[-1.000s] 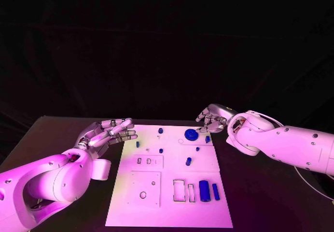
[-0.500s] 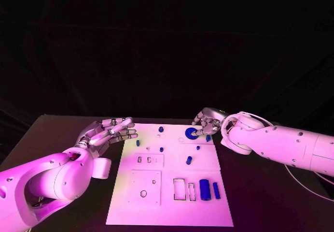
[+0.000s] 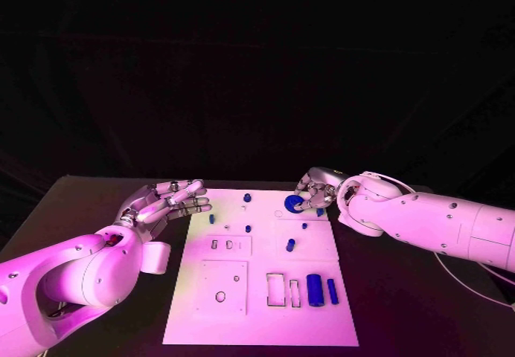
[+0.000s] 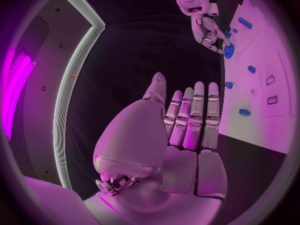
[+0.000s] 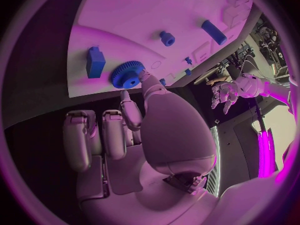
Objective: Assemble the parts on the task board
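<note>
Gear (image 3: 293, 203) first: a flat blue toothed wheel lying face-up near the far right corner of the white board (image 3: 263, 327), with a small blue block (image 5: 95, 63) just beside it toward the board's right edge. The right hand (image 3: 318, 190) is right on top of it. From the wrist camera two fingertips reach the toothed rim, while the other fingers sit back, curled over the dark table (image 3: 397, 297) short of the board's edge. Whether that hand actually has the gear pinched or is only touching its rim, I can't tell from where I stand.

What matters for the next move is direction: the gear lies straight ahead of the right hand's fingertips, on the board side, with the palm off the board over the table. Being round and flat, it has no long axis to line up with; my guess is the hand needs a finger on the opposite rim before it can lift or slide the thing.

The left hand (image 3: 167, 203) is well apart, raised beside the board's far left corner, palm flat, fingers straight and holding nothing. The right hand is plainly the nearer one.

Other blue pieces lie scattered down the board, including a long cylinder (image 3: 315, 290) near the front.
</note>
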You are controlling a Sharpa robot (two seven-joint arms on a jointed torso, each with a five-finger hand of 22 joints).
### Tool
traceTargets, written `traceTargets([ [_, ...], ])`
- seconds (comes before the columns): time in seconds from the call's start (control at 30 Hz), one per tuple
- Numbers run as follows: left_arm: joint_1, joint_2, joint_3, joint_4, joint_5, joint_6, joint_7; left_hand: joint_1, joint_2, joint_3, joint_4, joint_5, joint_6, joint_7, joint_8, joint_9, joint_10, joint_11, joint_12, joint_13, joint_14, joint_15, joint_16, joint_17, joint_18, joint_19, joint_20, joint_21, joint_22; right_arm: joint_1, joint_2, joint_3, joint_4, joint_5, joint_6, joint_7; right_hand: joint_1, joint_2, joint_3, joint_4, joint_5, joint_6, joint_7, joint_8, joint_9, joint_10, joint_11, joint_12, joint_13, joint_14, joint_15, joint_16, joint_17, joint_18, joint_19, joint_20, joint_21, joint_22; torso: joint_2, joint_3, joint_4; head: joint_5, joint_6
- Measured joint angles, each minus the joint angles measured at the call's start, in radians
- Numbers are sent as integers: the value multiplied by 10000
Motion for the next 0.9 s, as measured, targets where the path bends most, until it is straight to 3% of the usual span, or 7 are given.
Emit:
traceTargets([
  [0.47,0,2,0,-13,-3,5,-24,0,0,0,0,0,0,0,0,0,0,0,0,0,0,0,0,0,1,0,0,0,1,-55,146,14,-159,-23,209,-42,133,51,0,0,37,1,-1,77,38,107,-3,230,271,0,0,49,-2,-1,0,0,47,-1,-8,-7,8,15,-30],
  [0.9,0,-9,0,-19,-4,7,-44,0,0,27,-27,0,0,0,-38,0,0,0,-40,0,0,0,1,0,1,0,0,0,1,-52,203,37,-274,-94,262,-43,490,279,171,-171,53,45,-4,179,62,235,-21,538,570,0,-1,145,-3,0,0,-1,125,6,-8,-7,7,12,-75],
])
